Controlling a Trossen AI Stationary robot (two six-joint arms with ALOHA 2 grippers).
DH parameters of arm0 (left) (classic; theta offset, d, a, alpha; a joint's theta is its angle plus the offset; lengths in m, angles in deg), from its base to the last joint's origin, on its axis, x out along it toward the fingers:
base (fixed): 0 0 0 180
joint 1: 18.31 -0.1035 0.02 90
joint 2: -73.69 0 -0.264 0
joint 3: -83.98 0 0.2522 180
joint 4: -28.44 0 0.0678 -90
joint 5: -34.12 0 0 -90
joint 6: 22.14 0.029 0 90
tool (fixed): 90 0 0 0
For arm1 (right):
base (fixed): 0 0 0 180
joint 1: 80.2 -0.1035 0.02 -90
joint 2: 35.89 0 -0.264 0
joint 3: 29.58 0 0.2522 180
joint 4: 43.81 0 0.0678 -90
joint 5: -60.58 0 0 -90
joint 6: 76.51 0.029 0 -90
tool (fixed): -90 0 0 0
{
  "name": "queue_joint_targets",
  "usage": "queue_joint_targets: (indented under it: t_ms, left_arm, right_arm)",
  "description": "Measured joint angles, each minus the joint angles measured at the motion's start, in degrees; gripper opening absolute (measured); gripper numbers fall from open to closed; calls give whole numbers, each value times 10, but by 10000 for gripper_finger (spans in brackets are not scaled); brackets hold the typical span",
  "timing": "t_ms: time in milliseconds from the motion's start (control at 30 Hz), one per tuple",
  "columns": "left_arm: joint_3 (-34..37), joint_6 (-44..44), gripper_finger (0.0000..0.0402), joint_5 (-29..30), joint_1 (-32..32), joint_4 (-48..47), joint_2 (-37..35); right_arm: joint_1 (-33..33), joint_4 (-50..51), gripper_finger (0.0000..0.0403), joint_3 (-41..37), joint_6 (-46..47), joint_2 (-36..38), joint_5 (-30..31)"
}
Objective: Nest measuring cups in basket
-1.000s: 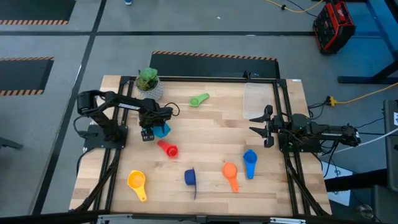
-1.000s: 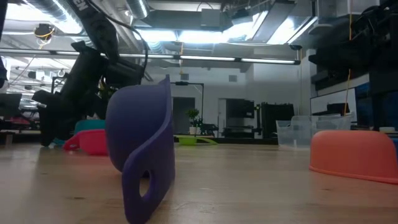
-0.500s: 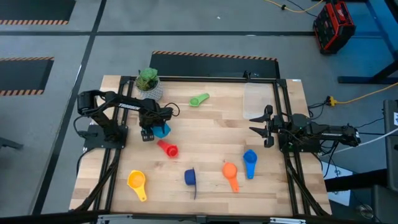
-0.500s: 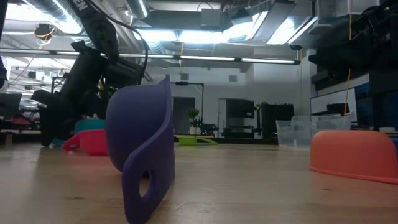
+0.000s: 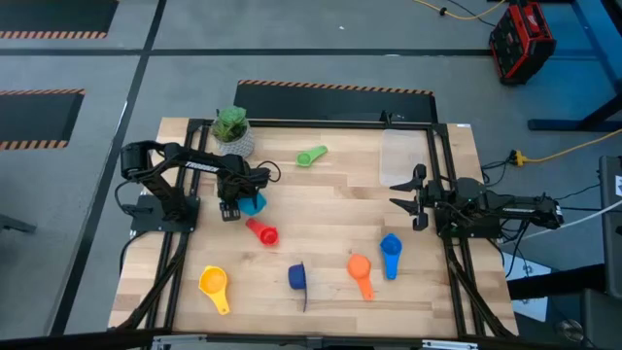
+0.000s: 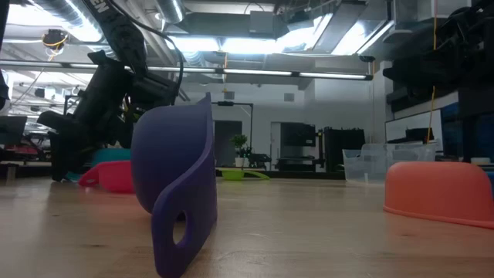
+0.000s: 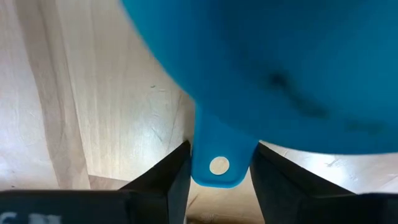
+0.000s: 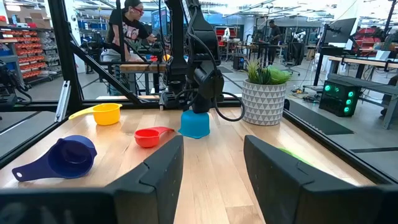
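A teal measuring cup (image 5: 254, 202) stands mouth down on the wooden table at the left. My left gripper (image 5: 230, 208) points down at it and is shut on its handle. The other cups lie loose: green (image 5: 311, 156), red (image 5: 262, 232), yellow (image 5: 214, 284), dark blue (image 5: 297, 277) tipped on its side, orange (image 5: 360, 268) and blue (image 5: 391, 249). The clear basket (image 5: 400, 156) stands at the far right. My right gripper (image 5: 404, 199) waits at the right, level and open, with nothing between its fingers. My left gripper pinches the teal cup's short flat handle (image 7: 219, 149) between its two fingers (image 7: 177, 171), by the handle's two side edges near its free end with the hole. The fingers come steeply from above. The cup's bowl (image 8: 195, 124) rests on the table.
A green plant in a white pot (image 5: 233, 131) stands just beyond the left gripper at the far left. Black frame rails (image 5: 442, 175) run along the table's sides. Bare wood lies in the middle of the table. People stand in the room beyond.
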State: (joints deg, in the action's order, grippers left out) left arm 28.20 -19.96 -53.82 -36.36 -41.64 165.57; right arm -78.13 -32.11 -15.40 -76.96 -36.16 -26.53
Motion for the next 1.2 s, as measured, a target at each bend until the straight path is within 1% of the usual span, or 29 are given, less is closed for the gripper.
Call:
queue_joint_targets:
  t_ms: [333,533,767,900,1033,1200]
  left_arm:
    - [-3,-1,142,-1,0,0,0]
    - [-39,-4,141,-1,-1,8,2]
    - [-100,-6,141,-43,-1,6,2]
    - [-137,-9,141,-77,-1,13,2]
    - [-171,-27,141,-131,0,49,1]
    - [-204,-65,141,-202,0,134,1]
  right_arm:
    - [0,0,174,0,0,0,0]
    - [0,0,174,0,0,0,0]
    - [0,0,174,0,0,0,0]
    - [0,0,174,0,0,0,0]
    - [0,-1,174,0,0,0,0]
    - [0,-3,174,0,0,0,0]
